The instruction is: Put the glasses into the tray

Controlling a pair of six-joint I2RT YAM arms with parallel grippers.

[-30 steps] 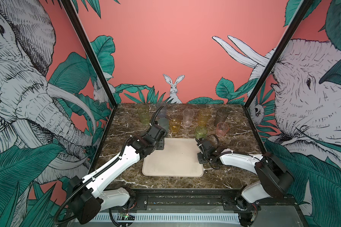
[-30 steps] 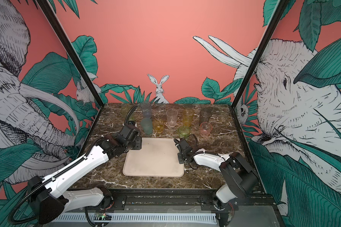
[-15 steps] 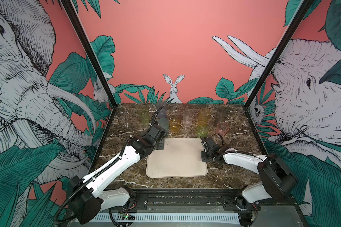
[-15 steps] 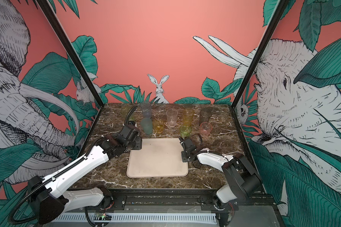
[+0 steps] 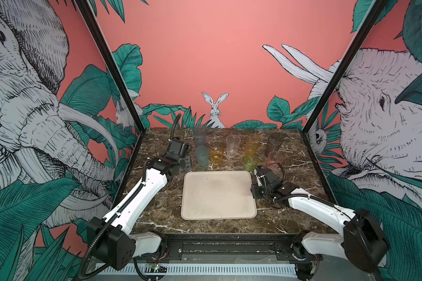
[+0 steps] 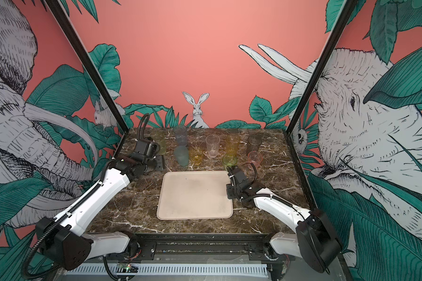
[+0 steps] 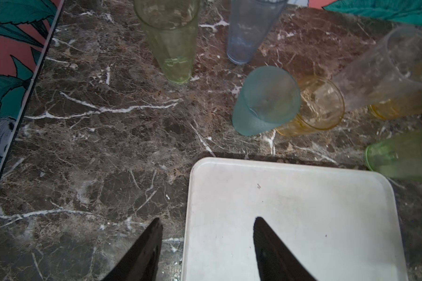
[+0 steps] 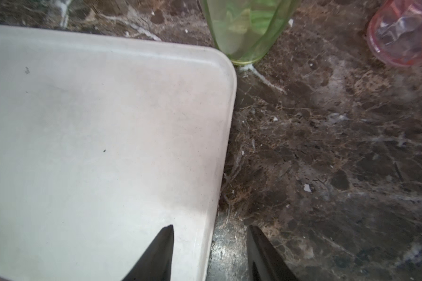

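The cream tray (image 5: 217,194) lies flat in the middle of the marble table, with nothing on it. The glasses stand behind it: frosted teal (image 5: 202,155), short amber (image 5: 216,153), tall clear (image 5: 232,146), tall amber (image 5: 252,144), smoky grey (image 5: 274,144), pink (image 5: 275,160), short green (image 5: 250,163), pale blue (image 5: 199,135) and a yellow-green one (image 6: 161,146). My left gripper (image 7: 208,219) is open above the tray's far left edge (image 7: 189,219), one finger on each side of it. My right gripper (image 8: 210,226) is open astride the tray's right rim (image 8: 219,170), holding nothing.
The short green glass (image 8: 244,29) stands almost against the tray's far right corner, and the pink glass (image 8: 405,36) is to its right. Painted walls close the table on three sides. Bare marble (image 5: 297,170) lies right of the tray.
The tray has slid a little to the right with the right arm. The right gripper's jaws have opened off the tray's right rim. The left gripper has widened slightly.
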